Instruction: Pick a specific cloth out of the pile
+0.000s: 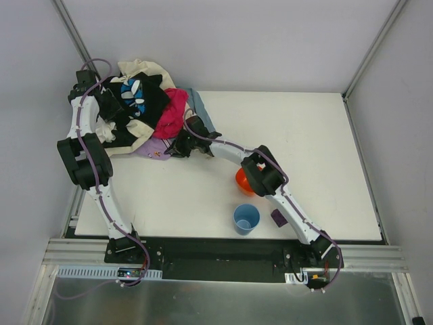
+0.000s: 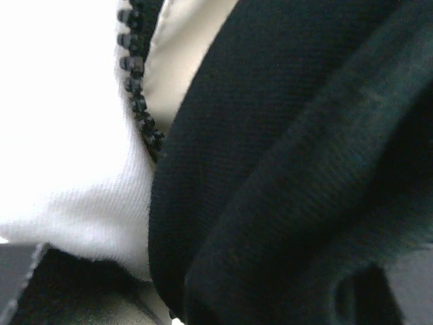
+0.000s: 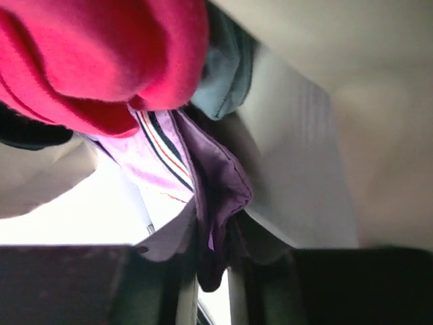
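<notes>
The pile (image 1: 139, 108) is a heap of black, white, cream, magenta and blue garments at the table's far left. The lavender cloth (image 1: 151, 150) sticks out from under its near edge. My right gripper (image 1: 181, 145) is at that edge. In the right wrist view it (image 3: 213, 271) is shut on a fold of the lavender cloth (image 3: 216, 183), which has a striped band and runs under the magenta cloth (image 3: 101, 61). My left gripper (image 1: 108, 108) is pushed into the pile's left side. Its view is filled by black fabric (image 2: 284, 169) and white fabric (image 2: 67, 156), with its fingers wide apart at the frame's bottom corners.
An orange bowl (image 1: 243, 181) sits under my right forearm. A blue cup (image 1: 246, 219) and a small purple object (image 1: 278, 218) stand near the front edge. A grey-blue cloth (image 1: 201, 112) lies at the pile's right side. Walls close in the table's left, back and right.
</notes>
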Robot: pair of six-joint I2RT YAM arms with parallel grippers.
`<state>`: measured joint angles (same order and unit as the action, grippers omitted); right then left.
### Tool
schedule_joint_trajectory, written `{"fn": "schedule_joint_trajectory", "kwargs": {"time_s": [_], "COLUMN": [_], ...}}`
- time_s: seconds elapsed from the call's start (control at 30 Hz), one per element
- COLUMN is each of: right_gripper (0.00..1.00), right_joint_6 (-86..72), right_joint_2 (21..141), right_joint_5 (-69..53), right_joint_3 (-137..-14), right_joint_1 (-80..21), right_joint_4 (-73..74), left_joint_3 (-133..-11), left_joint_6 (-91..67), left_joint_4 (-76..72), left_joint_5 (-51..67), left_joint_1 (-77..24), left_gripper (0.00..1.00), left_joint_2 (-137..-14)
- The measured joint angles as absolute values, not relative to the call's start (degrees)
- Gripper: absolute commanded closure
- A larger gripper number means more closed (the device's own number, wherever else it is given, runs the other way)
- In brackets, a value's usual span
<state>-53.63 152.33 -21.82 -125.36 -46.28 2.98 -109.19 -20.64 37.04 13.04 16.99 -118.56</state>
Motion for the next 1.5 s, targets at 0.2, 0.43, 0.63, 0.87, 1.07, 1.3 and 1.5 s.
{"fn": "schedule_joint_trajectory", "kwargs": {"time_s": [0.2,0.43,0.63,0.87,1.07,1.3,1.5], "right_gripper": [0.99,0.99,0.99,0.99,0.99,1.00,0.99], "right_joint_6": [-53.34,-49.65,-43.31,-36.64,-33.43,-30.89,-29.32], "right_joint_2": [152.75,150.39,144.81,138.98,137.45,136.29,129.62], "right_joint_5": [-21.74,-20.95,-19.44,-18.72,-18.74,-18.94,-20.03], "right_joint_3": [-125.45,-123.44,-122.91,-125.78,-128.18,-129.12,-115.44], "right_joint_1": [-46.28,-46.26,-45.95,-45.87,-45.87,-45.60,-45.52], "right_joint_4": [2.96,3.62,7.66,13.72,17.76,20.86,17.65], "left_joint_3": [-109.01,-109.01,-109.01,-108.88,-108.71,-108.33,-106.91], "left_joint_6": [-20.62,-20.60,-20.62,-20.64,-20.67,-20.82,-21.54], "left_joint_4": [37.36,37.71,38.26,38.92,39.07,39.00,38.92], "left_joint_5": [13.91,14.79,15.46,16.64,17.61,18.26,19.27], "left_joint_1": [16.99,16.99,16.99,16.97,16.97,16.97,16.40], "left_gripper": [0.54,0.56,0.57,0.59,0.60,0.36,0.01], "left_joint_2": [-118.48,-118.48,-118.48,-118.48,-118.48,-118.48,-115.77]}}
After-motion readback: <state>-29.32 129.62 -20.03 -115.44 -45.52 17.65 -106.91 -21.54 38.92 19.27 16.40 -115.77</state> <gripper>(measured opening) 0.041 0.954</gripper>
